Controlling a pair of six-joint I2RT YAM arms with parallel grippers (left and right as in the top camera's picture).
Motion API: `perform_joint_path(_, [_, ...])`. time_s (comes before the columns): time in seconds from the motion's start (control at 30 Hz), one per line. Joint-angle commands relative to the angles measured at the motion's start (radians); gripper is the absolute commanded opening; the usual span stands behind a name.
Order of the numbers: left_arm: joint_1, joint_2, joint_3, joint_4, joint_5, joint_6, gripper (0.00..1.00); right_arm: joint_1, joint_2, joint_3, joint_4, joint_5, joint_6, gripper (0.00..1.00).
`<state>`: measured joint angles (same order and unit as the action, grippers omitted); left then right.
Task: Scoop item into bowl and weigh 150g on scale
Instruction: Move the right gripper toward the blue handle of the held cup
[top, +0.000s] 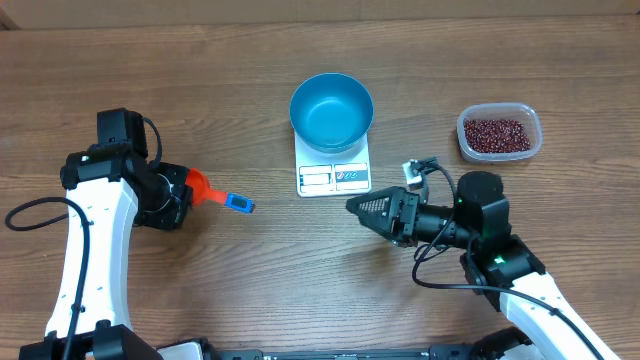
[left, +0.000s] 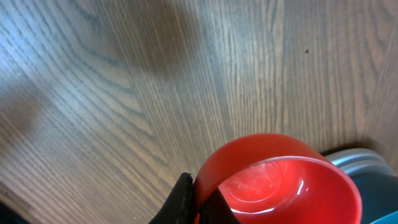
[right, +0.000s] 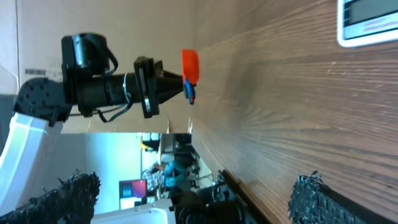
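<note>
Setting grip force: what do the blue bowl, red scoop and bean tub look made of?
The blue bowl looks like smooth plastic with a soft sheen. The red scoop: glossy moulded plastic, bright highlights inside its cup. The bean tub: probably thin clear plastic, its rim see-through.

Bare tabletop runs across the near middle, between the 2 grippers. On the left, the left gripper and its red scoop take up the space. The scoop's blue handle end juts toward the scale, with a free gap between them. The right gripper, jaws spread wide, sits just off the scale's front right corner and blocks that approach. The blue bowl covers the scale's platform. A free lane lies between the bowl and the clear tub; both can be reached from above.
</note>
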<state>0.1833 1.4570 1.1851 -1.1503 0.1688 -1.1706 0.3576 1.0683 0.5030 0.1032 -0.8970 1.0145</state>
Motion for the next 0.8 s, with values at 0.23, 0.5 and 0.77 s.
perform_joint_path(0.23, [-0.006,-0.010,0.017,-0.027,0.108,0.099,0.04,0.134,0.002,0.024,0.016,0.185,0.014,1.00])
perform_joint_path(0.5, [-0.047,-0.010,0.016,-0.059,0.121,0.101,0.04,0.212,0.004,0.023,0.021,0.365,0.054,1.00])
perform_joint_path(0.77, [-0.140,-0.010,0.016,-0.065,0.117,-0.014,0.04,0.359,0.035,0.023,0.079,0.579,0.079,0.99])
